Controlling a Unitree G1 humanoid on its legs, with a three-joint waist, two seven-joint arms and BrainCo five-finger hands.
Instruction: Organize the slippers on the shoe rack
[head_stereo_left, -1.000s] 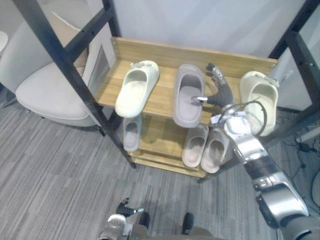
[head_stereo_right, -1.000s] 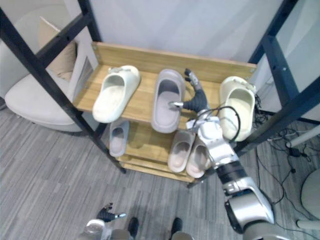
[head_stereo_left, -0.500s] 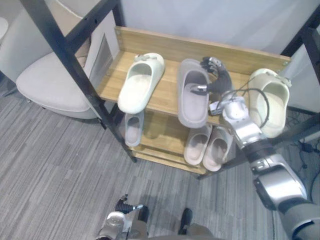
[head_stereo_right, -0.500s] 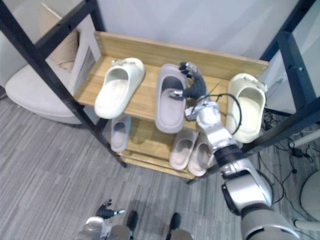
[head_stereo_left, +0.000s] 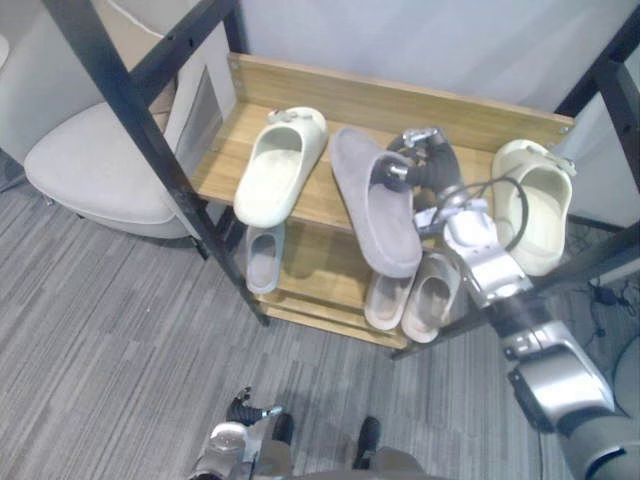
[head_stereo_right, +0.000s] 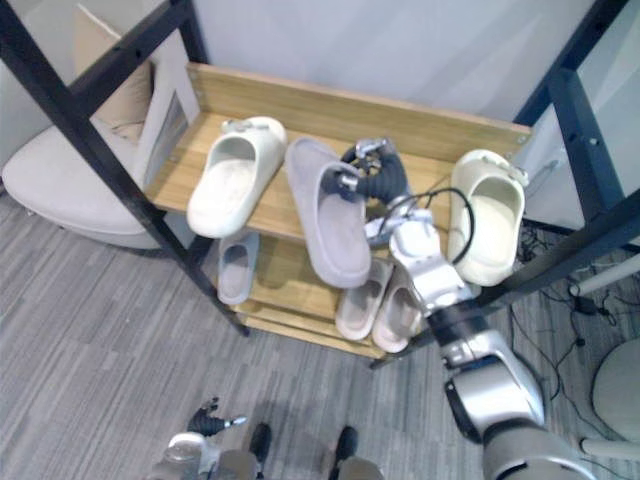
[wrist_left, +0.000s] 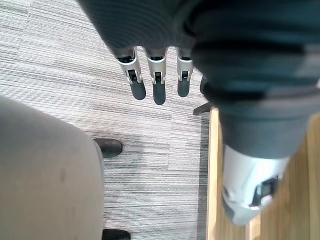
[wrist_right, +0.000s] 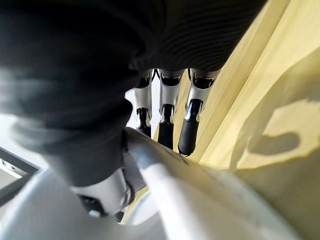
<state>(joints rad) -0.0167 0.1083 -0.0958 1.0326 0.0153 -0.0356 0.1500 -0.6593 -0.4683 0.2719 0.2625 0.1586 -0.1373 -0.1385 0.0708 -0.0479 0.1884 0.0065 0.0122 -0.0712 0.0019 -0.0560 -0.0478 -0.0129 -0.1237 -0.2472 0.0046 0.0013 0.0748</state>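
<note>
On the top shelf, mid-rack: right hand (head_stereo_left: 428, 168) clamped on the grey slipper (head_stereo_left: 378, 215), thumb inside the foot opening, fingers curled outside the right side wall near the toe end. Slipper turned askew and tilted, sole down, heel end hanging out past the shelf's front edge. Looks like light foam; likely some flex in it, matte surface, so probably no slip. A rim pinch near one end would let the long heel swing, and a hold nearer the middle of the side wall should steady it. Left cream slipper (head_stereo_left: 278, 165) lies close beside it, apart. Right cream slipper (head_stereo_left: 535, 205) sits beyond the hand at the shelf end, overhanging. Bare wood of the shoe rack (head_stereo_left: 318, 195) between the two gives setting-down room, tight. Back board close behind the fingers. Beige pair (head_stereo_left: 415, 295) below, under the overhang. Left hand (wrist_left: 158, 82) low over the floor, fingers straight, empty.
</note>
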